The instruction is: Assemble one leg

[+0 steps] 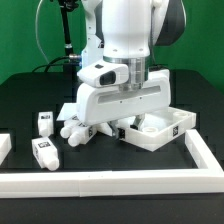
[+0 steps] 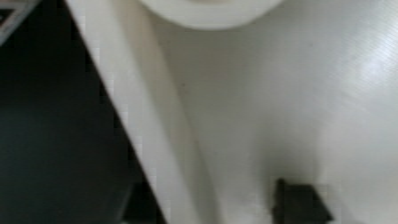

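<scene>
The white Franka arm [image 1: 125,30] stands bent low over the middle of the black table [image 1: 40,95]. Below it, reaching toward the exterior view's right, lies the large flat white square plastic tabletop with raised rim and tags [image 1: 165,128]. A long white rail [image 1: 120,182] borders the near edge.

Four small white stubby plastic legs with tagged blocky ends lie loose on the exterior view's left: one far [image 1: 42,121], one near [image 1: 43,152], and two [image 1: 76,131] just beside the tabletop's left edge, closest to the arm.

The gripper [image 1: 122,115] sits right down at the tabletop. The wrist view is filled with blurred white plastic, so I cannot tell whether the fingers are spread or clenched, or on what.

My judgement: the tabletop's rim is the natural pick. Grasp it there, keep the tabletop flat, and slide it toward the white rail's corner.
</scene>
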### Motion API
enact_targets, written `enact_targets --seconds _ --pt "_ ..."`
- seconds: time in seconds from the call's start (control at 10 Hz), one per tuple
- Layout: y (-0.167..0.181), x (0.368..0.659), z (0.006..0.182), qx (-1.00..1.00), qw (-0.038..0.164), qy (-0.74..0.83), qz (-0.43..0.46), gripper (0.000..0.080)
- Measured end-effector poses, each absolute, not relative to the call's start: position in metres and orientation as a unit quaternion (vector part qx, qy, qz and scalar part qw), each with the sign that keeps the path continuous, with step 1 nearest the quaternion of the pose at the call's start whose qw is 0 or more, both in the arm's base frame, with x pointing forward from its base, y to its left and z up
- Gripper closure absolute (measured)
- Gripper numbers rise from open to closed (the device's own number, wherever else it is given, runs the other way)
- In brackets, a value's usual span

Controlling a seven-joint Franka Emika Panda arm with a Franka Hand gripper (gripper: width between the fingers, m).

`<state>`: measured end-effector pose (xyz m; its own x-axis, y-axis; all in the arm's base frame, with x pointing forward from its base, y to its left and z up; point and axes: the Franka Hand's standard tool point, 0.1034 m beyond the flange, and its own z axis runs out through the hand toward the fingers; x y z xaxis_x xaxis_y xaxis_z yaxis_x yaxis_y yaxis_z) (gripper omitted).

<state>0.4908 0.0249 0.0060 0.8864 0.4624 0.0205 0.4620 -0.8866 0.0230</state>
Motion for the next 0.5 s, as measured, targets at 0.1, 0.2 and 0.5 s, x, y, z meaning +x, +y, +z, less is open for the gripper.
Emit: enact_targets --seconds 0.1,0.2,0.5 --pt "0.025 0.491 0.006 0.971 0.009 0.239 0.012 0.0679" --pt "0.025 0.491 0.006 0.971 0.009 0.238 0.013 0.0746" --pt "0.016 0.480 0.015 0.984 0.002 0.177 -0.010 0.0746"
